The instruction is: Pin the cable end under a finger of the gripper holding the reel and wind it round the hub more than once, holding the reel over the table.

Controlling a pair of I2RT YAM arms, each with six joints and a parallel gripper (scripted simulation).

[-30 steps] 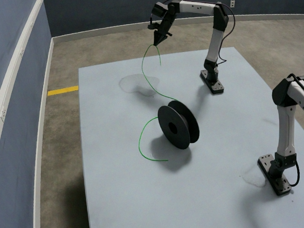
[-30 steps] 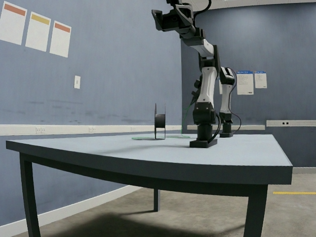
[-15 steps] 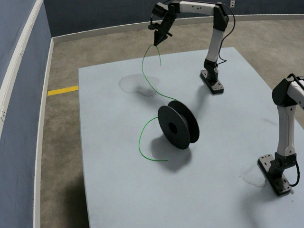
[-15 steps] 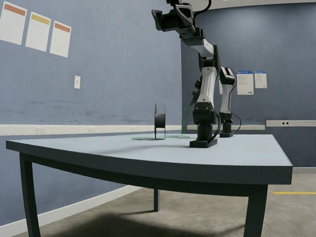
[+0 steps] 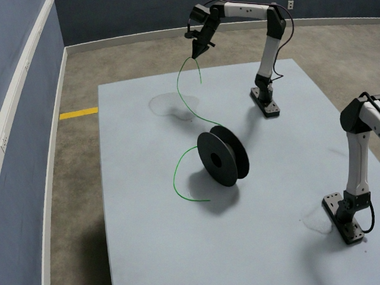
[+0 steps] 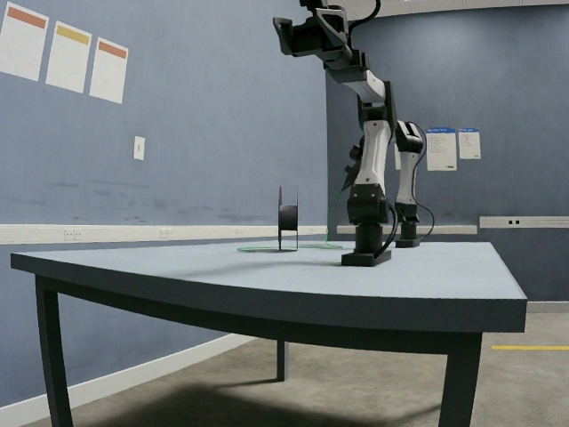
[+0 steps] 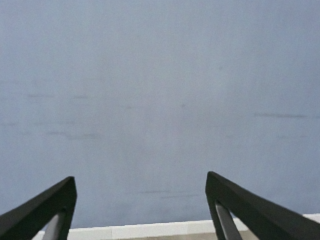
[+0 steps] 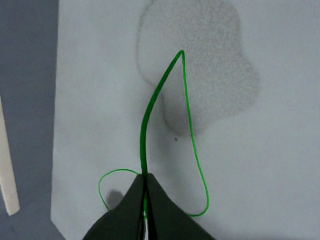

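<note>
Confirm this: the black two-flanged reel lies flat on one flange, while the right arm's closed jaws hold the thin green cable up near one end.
The reel isn't flat: it stands upright on its flange edges, as the exterior view shows. The right arm's closed jaws do hold the cable up near one end.

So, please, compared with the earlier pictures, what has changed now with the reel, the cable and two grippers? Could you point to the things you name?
Nothing visibly changed. The right gripper [image 5: 193, 57] [image 6: 343, 189] [image 8: 145, 182] keeps its raised place, pinching the green cable [image 5: 177, 82] [image 6: 327, 229] [image 8: 143, 140]; the black reel [image 5: 224, 171] [image 6: 288, 217] stands on its rims as before, and the left gripper [image 6: 296, 14] [image 7: 143, 183] stays high and open.
</note>
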